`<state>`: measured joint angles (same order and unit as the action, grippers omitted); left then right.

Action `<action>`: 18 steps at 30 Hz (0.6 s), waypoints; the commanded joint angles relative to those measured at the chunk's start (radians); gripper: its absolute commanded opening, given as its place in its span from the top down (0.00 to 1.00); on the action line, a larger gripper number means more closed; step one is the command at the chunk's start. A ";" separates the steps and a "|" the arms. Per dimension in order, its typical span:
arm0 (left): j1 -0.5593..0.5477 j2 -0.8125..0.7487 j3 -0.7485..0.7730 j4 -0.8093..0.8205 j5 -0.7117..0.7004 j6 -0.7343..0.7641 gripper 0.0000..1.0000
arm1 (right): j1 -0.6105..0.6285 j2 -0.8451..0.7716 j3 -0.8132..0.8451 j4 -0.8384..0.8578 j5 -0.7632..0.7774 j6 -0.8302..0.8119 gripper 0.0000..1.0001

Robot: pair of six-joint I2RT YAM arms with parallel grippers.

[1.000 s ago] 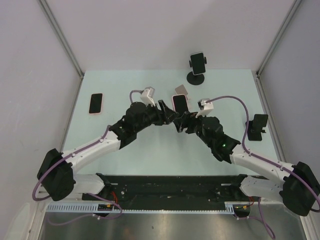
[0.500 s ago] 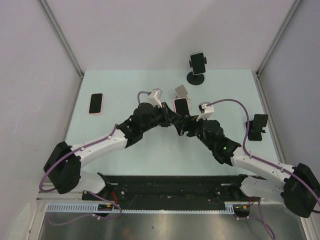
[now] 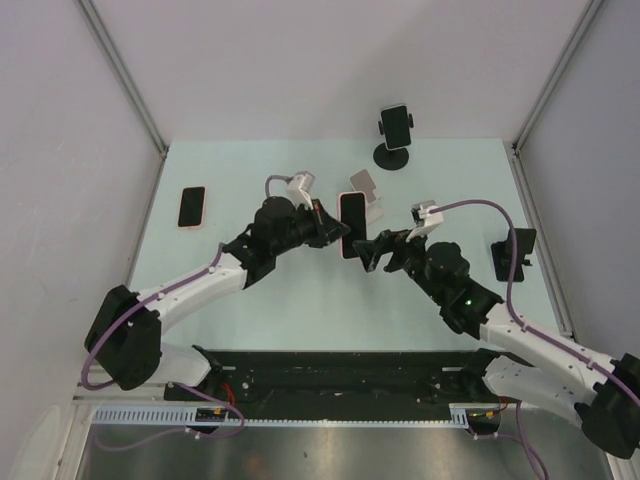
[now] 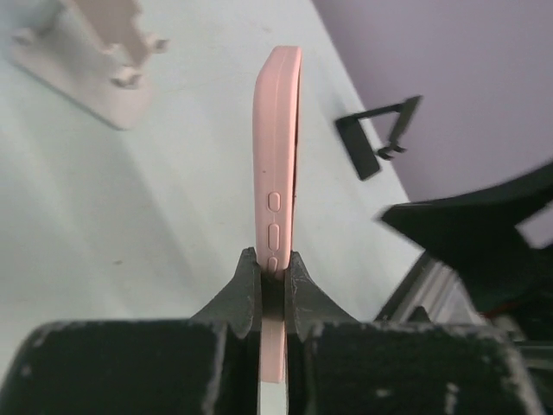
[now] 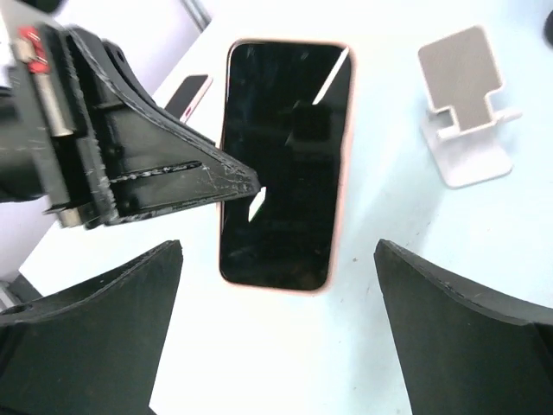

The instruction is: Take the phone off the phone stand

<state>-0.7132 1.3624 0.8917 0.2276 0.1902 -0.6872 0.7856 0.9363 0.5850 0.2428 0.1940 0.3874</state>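
A spare phone [image 3: 191, 207] lies flat on the counter [image 3: 450, 180] at left; a round-based holder [image 3: 393, 154] stands far back, apparently gripping another handset [image 3: 396, 124].

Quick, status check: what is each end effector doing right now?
Left end effector: closed, clamping the pink phone by its edge.
Right end effector: open, holding nothing.
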 commanded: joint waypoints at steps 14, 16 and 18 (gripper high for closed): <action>0.575 -0.039 0.065 -0.391 0.189 0.281 1.00 | -0.315 -0.290 0.116 -0.470 -0.058 -0.260 0.00; 0.616 -0.016 0.102 -0.448 0.184 0.328 0.99 | -0.318 -0.312 0.140 -0.503 -0.024 -0.271 0.00; 0.664 0.020 0.130 -0.505 0.143 0.365 1.00 | -0.324 -0.312 0.189 -0.560 -0.008 -0.278 0.00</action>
<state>-0.1104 1.3514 0.9180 -0.1925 0.3187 -0.4328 0.4717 0.6456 0.6708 -0.1902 0.1509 0.1726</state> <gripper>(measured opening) 0.060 0.995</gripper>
